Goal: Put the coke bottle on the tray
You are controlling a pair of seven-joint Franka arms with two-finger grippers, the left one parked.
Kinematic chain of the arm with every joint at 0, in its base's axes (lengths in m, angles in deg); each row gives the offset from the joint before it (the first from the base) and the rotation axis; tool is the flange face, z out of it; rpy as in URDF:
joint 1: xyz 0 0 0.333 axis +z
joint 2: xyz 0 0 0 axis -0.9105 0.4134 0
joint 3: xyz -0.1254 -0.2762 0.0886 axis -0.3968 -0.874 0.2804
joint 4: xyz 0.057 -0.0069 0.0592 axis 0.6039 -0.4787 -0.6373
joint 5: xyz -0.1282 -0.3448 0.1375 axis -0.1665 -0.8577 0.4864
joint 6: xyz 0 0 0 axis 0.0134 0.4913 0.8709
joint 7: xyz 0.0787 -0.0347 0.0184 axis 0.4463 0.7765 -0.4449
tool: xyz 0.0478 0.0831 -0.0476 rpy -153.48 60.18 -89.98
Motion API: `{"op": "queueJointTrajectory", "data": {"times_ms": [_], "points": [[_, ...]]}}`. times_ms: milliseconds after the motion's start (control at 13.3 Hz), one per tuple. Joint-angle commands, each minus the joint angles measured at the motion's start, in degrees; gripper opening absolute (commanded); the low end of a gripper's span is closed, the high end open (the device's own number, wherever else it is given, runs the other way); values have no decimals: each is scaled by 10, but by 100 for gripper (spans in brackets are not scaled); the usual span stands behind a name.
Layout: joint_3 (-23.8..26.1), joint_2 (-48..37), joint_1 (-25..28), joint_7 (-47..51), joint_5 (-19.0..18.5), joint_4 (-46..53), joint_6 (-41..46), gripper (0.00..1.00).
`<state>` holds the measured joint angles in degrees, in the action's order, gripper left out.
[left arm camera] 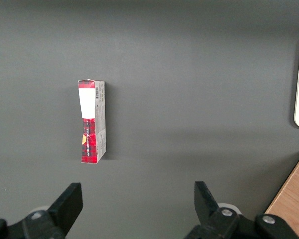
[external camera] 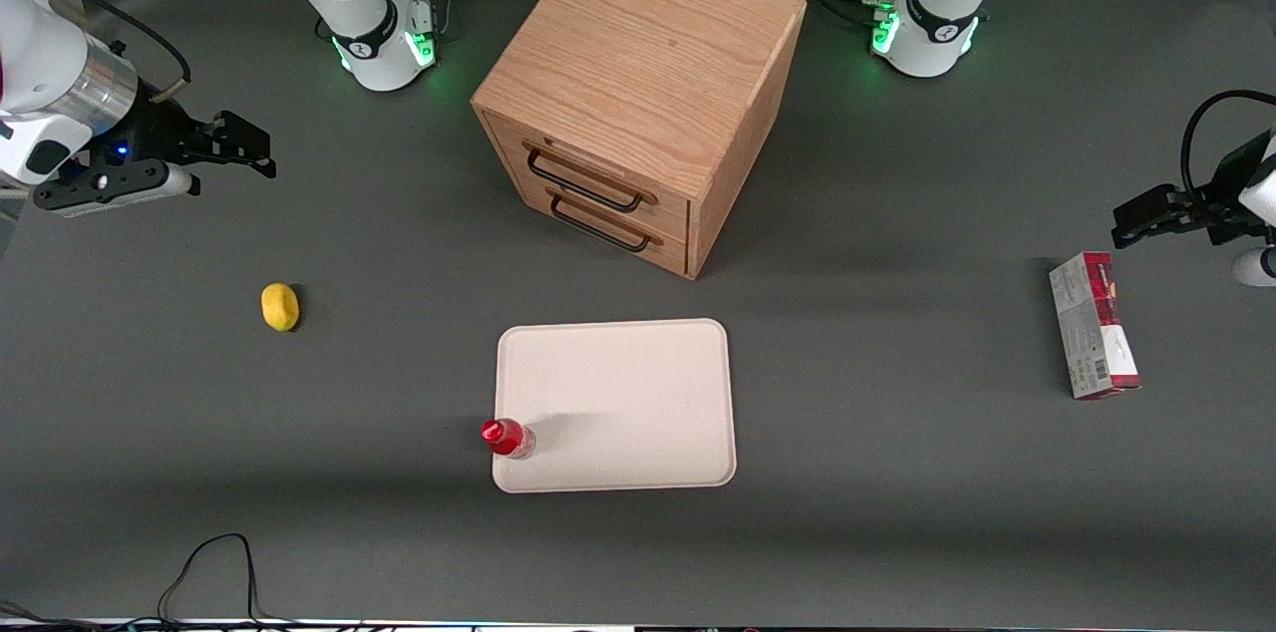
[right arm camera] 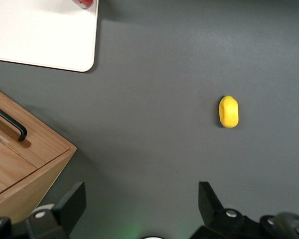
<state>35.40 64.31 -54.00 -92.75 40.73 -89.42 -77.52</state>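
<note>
The coke bottle (external camera: 508, 438), a tiny red plastic bottle with a red cap, stands upright on the large flat cream tray (external camera: 638, 383), right at the tray's rim at the corner nearest the front camera on the working arm's side; it looks placed, so the task seems essentially done.

Sweeping the front view from its left edge: the right arm's black two-finger gripper (external camera: 244, 146) hangs above bare grey table at the working arm's end, well apart from the bottle, its jaws spread and holding nothing, a pose that fits an arm pulled clear once the bottle is let go. Next comes a small yellow lemon-shaped object (external camera: 280, 306), lying loose on the table between gripper and tray. Then the bottle and tray, and farther from the camera a light oak two-drawer cabinet (external camera: 638, 94) with black handles, its front facing the tray. Toward the parked arm's end lies a red-and-grey rectangular carton (external camera: 1094, 325), flat and untouched.
</note>
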Motion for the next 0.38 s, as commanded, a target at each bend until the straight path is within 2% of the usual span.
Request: {"op": "queueJointTrajectory", "data": {"times_ms": [0,301], "points": [[-5,17,-2,-7,4,31,10,100],[-4,22,-2,-7,5,44,30,100]]}}
